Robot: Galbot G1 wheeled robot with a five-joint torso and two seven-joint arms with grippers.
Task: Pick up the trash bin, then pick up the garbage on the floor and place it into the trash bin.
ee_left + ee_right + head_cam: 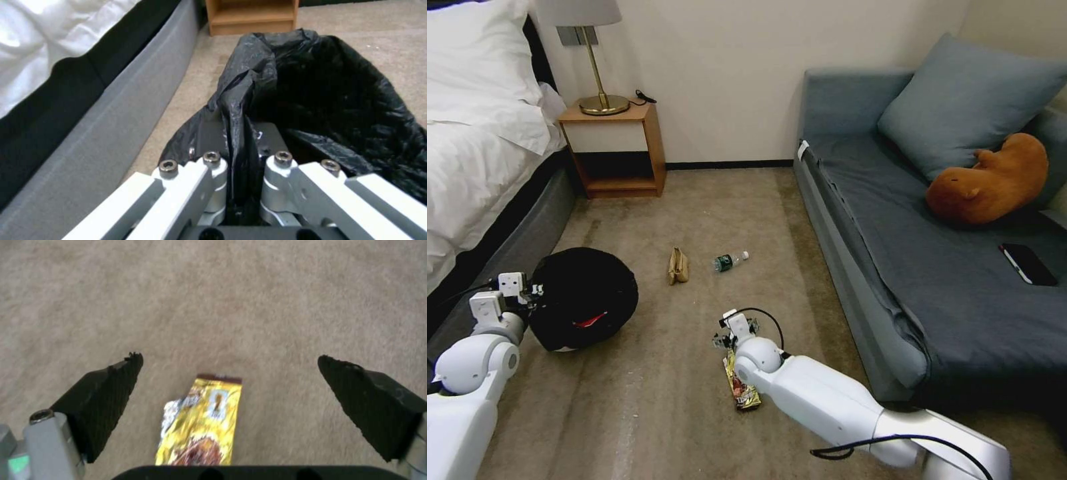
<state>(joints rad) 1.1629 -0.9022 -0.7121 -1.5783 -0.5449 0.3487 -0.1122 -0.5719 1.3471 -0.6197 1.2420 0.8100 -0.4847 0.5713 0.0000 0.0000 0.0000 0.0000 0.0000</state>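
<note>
You have one trash bin [584, 297] at the left of the head view, close beside the grey bed base [507, 247], tipped so its black-lined mouth faces the camera; a sliver of its white body shows under the bag at the bottom, and one red wrapper [590, 321] lies inside against the liner. Three pieces of garbage are on the floor [647, 400]: one crumpled tan paper bag [678, 266] and one small clear bottle [730, 261] with a green label lying just beside each other near the middle of the carpet, and one yellow-brown snack wrapper [742, 387] lying flat nearer you, partly under the right arm. Your left gripper [530, 293] is at the bin's rim on the side towards the bed, and in the left wrist view its fingers [213, 180] are clamped tight on a gathered fold of the black bag [329, 96], the plastic squeezed into the narrow slit between them. Your right gripper [728, 337] sits low over the near wrapper; in the right wrist view its two black pads [106, 396] are spread wide, holding nothing, with the yellow wrapper [204, 423] lying on the carpet between them and touching neither. Beyond this you have one wooden nightstand [617, 150] with one lamp [594, 60], and one grey sofa [947, 267] carrying one cushion [960, 100], one brown plush toy [990, 180] and one black phone [1029, 263].
</note>
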